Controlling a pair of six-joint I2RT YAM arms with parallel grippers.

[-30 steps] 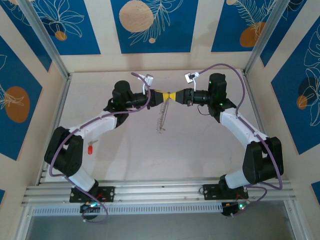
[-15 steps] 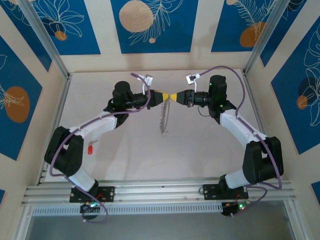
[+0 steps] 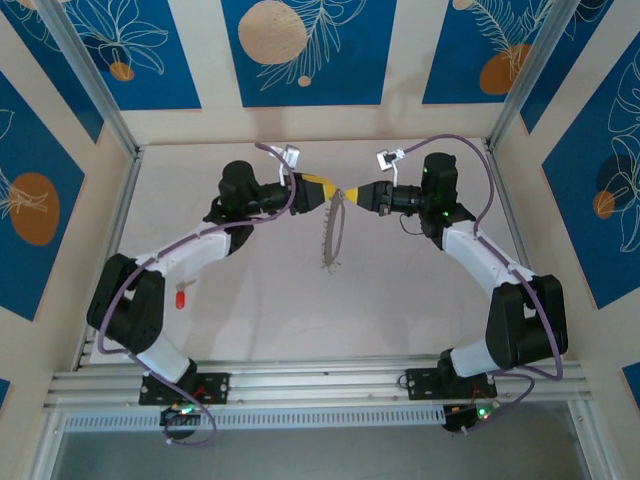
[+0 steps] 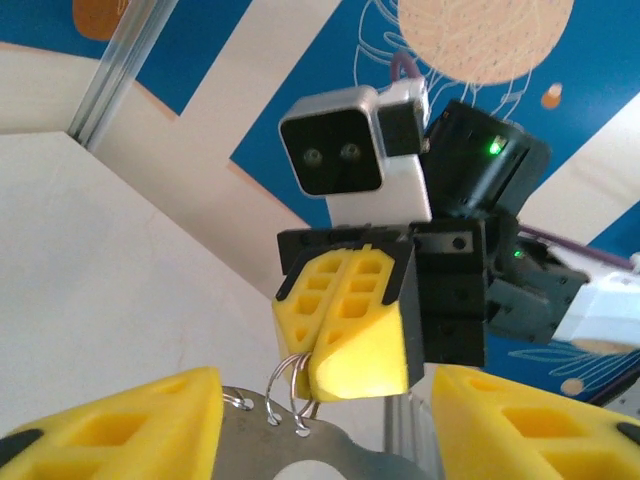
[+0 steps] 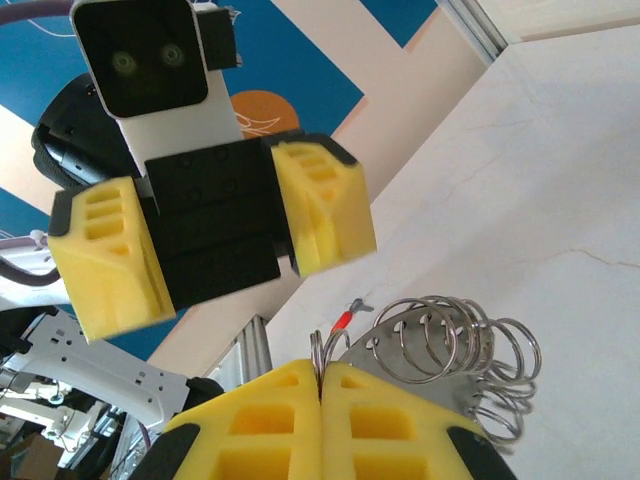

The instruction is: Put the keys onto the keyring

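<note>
One red key (image 3: 181,298) lies flat on the pale table (image 3: 250,310) at the far left, close beside the left arm's elbow and well apart from everything else. Further right, the left gripper (image 3: 325,190) points toward the middle of the table. In the left wrist view its yellow fingers (image 4: 120,425) stand spread wide, with nothing pressed between them. Below the point where the two grippers meet, the keyring (image 3: 330,235) hangs down over the table, seen at a slant from above as a narrow grey oval ring with small pale loops along one side. Its top end sits at the fingertips; whether its lower end touches the table cannot be told. To the right of it, the right gripper (image 3: 350,195) faces the left one tip to tip. Its yellow fingers (image 5: 250,425) are pressed together, pinching two thin wire loops (image 5: 318,352) of the keyring, with a cluster of further loops (image 5: 455,345) just beside the fingers.
</note>
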